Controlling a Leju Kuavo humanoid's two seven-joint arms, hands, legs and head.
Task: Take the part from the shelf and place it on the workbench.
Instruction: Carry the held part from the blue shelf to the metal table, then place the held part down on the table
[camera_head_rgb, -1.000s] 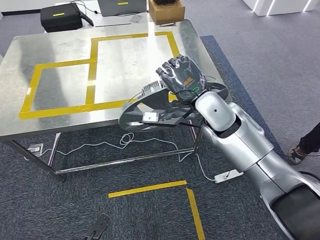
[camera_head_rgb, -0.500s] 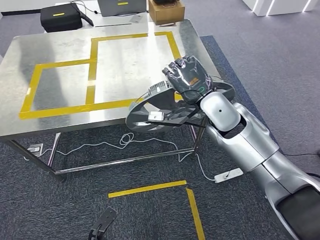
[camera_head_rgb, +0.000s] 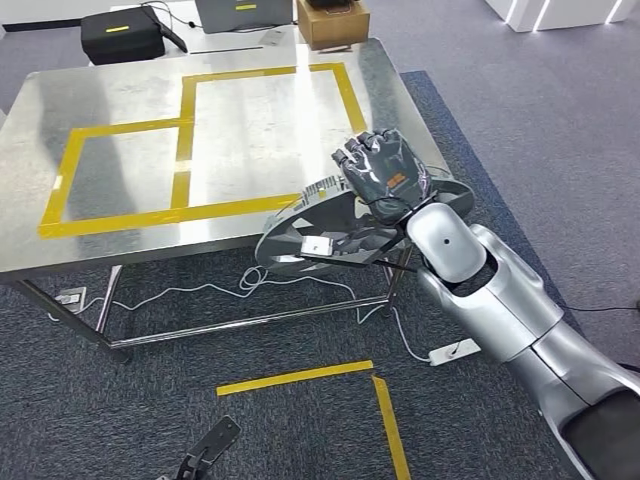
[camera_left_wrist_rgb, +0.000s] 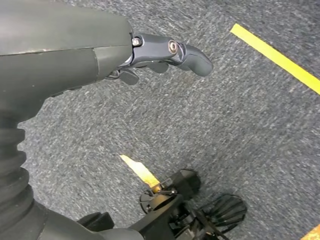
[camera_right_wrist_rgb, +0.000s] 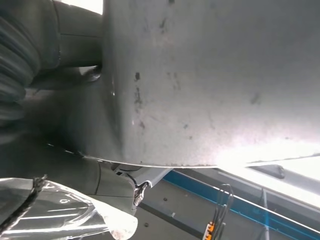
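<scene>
The part (camera_head_rgb: 324, 228) is a large flat grey metal piece with curved edges and a white label. My right hand (camera_head_rgb: 385, 172) grips it from above and holds it level over the front right corner of the steel workbench (camera_head_rgb: 136, 170), partly past the bench's edge. In the right wrist view the part's grey surface (camera_right_wrist_rgb: 211, 75) lies right against the camera. My left hand (camera_left_wrist_rgb: 113, 55) hangs over the carpet with its fingers apart and holds nothing.
Yellow tape marks two rectangles (camera_head_rgb: 185, 130) on the benchtop. A black case (camera_head_rgb: 121, 33), a laptop (camera_head_rgb: 243, 12) and a cardboard box (camera_head_rgb: 333, 20) stand beyond its far edge. Cables and a power strip (camera_head_rgb: 453, 352) lie under the bench, with yellow floor tape (camera_head_rgb: 294, 377) nearer me.
My right hand has carried the part a little to the right and slightly nearer to me. A person's foot at the right edge has left the picture.
</scene>
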